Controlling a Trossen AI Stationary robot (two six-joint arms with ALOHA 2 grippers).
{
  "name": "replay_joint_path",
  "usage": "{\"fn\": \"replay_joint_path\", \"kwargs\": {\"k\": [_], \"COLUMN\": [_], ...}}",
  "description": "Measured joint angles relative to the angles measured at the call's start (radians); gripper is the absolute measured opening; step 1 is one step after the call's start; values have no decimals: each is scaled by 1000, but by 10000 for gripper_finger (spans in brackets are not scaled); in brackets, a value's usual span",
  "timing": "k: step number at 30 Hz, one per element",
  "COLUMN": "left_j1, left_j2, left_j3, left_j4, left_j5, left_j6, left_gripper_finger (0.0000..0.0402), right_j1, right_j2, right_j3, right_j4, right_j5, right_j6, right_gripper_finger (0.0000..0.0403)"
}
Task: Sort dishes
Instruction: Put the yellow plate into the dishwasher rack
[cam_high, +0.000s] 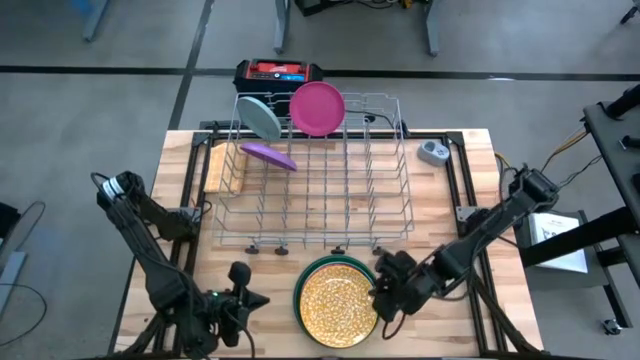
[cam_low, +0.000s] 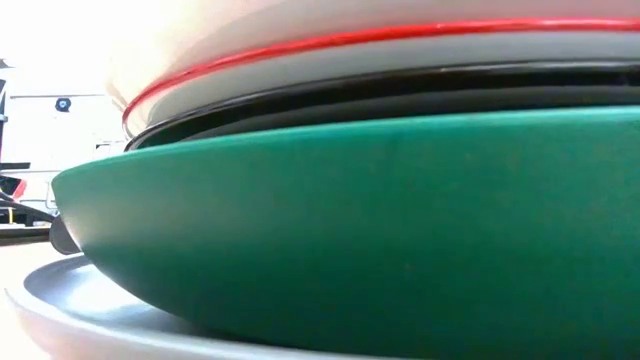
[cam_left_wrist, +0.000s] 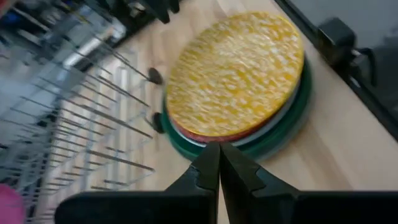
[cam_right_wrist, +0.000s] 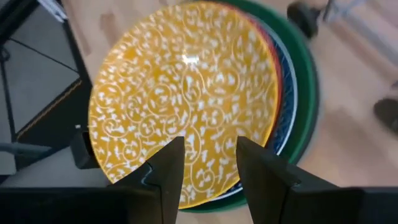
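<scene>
I judge the main risk to be the stack of plates (cam_high: 338, 300) at lower centre of the high view: if the right gripper (cam_high: 385, 296) catches more than the top rim, it could drag the pile or tip a plate off the near table edge. The yellow patterned plate (cam_right_wrist: 183, 102) lies on top, over red-rimmed, blue and green plates (cam_low: 380, 220), with a grey plate (cam_low: 60, 305) lowest in the low view. My right gripper sits at the stack's right edge, its fingers parted with a moderate gap and nothing between them, hanging over the yellow plate's rim in the right wrist view. A second risk, as I read it: the left gripper (cam_left_wrist: 219, 171), pinched closed and empty at lower left of the high view just beside the stack, could be struck by a lifted plate.

The silver wire dish rack (cam_high: 320, 190) fills the table's centre; a pink plate (cam_high: 318, 108) and a pale blue plate (cam_high: 262, 118) stand at its upper edge, a purple plate (cam_high: 268, 155) leaning just below them. The wooden table (cam_high: 470, 180) carries a small grey object (cam_high: 433, 152) at upper right. Beyond, a red-and-black case (cam_high: 278, 73) rests on the grey floor (cam_high: 100, 100).
</scene>
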Motion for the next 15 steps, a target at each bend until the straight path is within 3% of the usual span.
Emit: {"fn": "replay_joint_path", "kwargs": {"k": [9, 15], "left_j1": [-1, 8], "left_j2": [101, 167], "left_j3": [-19, -20], "left_j4": [105, 113], "left_j5": [74, 72], "left_j6": [37, 67], "left_gripper_finger": [0, 0], "right_j1": [65, 94], "right_j2": [75, 75], "right_j3": [15, 13], "right_j4": [-55, -92], "right_j5": [-30, 50], "right_j6": [244, 348], "right_gripper_finger": [164, 175]}}
